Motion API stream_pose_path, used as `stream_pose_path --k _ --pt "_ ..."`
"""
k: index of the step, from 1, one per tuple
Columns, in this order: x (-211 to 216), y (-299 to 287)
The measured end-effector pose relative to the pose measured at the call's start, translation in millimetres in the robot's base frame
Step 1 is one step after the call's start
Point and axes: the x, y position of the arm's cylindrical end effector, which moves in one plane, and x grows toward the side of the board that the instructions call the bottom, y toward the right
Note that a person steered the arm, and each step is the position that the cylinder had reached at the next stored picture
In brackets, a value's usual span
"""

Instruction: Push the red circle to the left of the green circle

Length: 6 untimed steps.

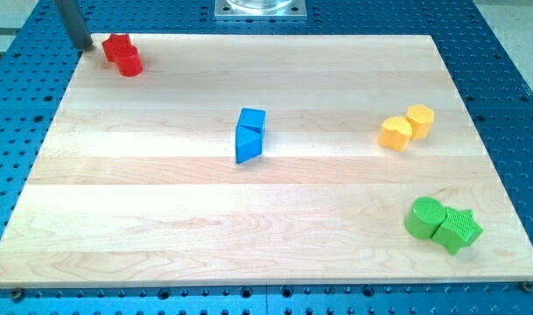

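Observation:
The red circle (130, 64) lies at the board's top left corner, touching a red star (116, 46) just above and left of it. The green circle (423, 217) lies far off at the bottom right, touching a green star (459, 229) on its right. My tip (85, 46) comes down from the view's top left and rests at the board's top left corner, just left of the red star and apart from it by a small gap. The red circle is a little right of and below the tip.
A blue cube (252, 120) and a blue triangle (247, 147) touch near the middle of the wooden board (161, 219). A yellow heart (394, 134) and a yellow hexagon (420, 120) touch at the right. A metal base (260, 9) stands beyond the top edge.

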Motion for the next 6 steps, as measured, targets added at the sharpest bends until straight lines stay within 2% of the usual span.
stream_pose_path --k 1,2,3,4,5,6 --pt "27 43" --pt "101 66" --pt "107 54" --pt "36 0" --pt "28 81" --pt "85 108"
